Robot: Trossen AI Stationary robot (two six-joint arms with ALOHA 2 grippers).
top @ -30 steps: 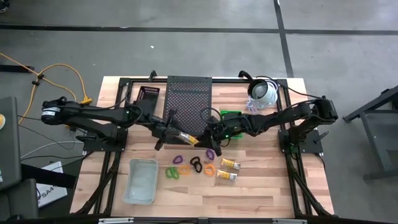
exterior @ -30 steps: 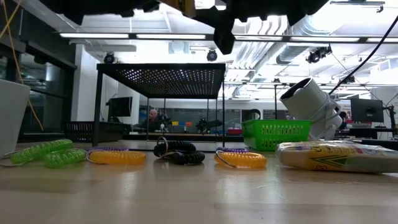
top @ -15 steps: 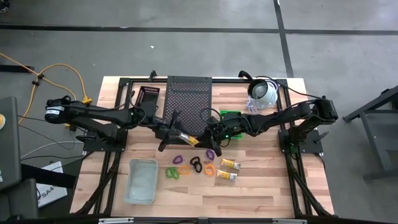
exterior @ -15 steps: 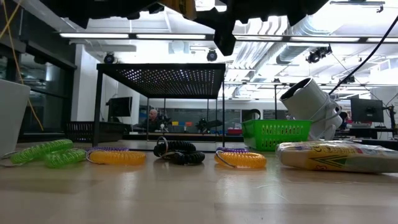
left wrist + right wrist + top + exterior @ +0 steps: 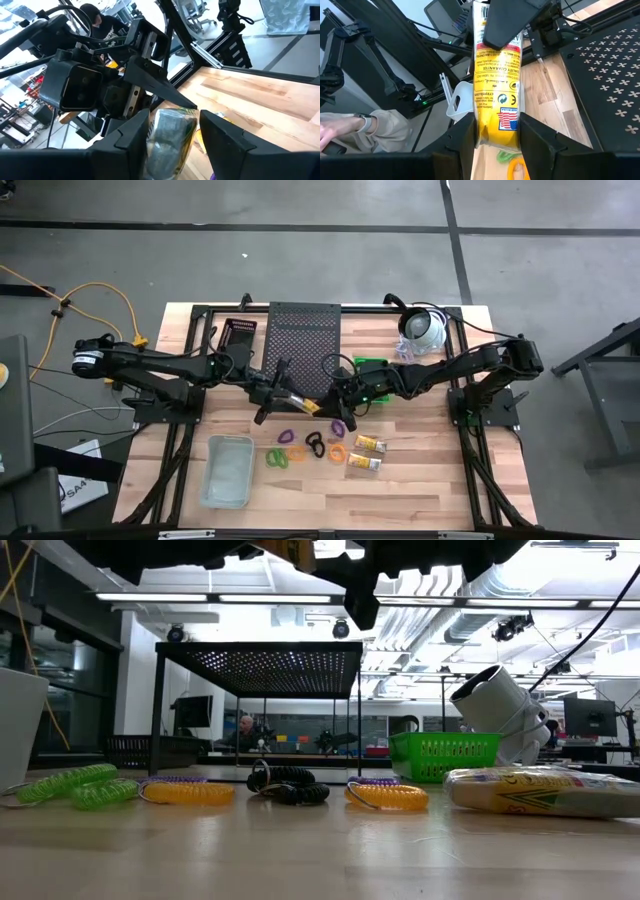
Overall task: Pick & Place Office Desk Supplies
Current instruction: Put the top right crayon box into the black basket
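A yellow-and-white packet (image 5: pixel 302 401) hangs in the air above the middle of the table, between my two grippers. My left gripper (image 5: pixel 288 396) comes at it from the table's left and is just closing on it. My right gripper (image 5: pixel 330 404) comes from the right and is shut on it. Below, on the wood, lie loose coiled loops: purple (image 5: pixel 338 425), black (image 5: pixel 314 444), orange (image 5: pixel 336 451) and green (image 5: pixel 283 436). Two more packets (image 5: pixel 372 444) (image 5: pixel 362 462) lie flat beside them. My left gripper is just closing on the packet's left end (image 5: pixel 169 134) between its two fingers. The fingers come about level from the table's left and lie along the packet. The packet is clear of the table. My right gripper pinches the packet's right end (image 5: pixel 496 131) between its two fingers, coming from the table's right and slanting slightly down. The fingers lie along the packet, which runs away from them toward my left gripper's finger (image 5: pixel 506 20), lifted clear and roughly level.
A clear plastic tray (image 5: pixel 227 471) stands at the near left. At the back are a black perforated stand (image 5: pixel 304 345), a small dark basket (image 5: pixel 240 332), a green basket (image 5: pixel 368 366) and a white dome-shaped device (image 5: pixel 423 328). A person's sleeve and hand (image 5: pixel 355 131) show beyond the table.
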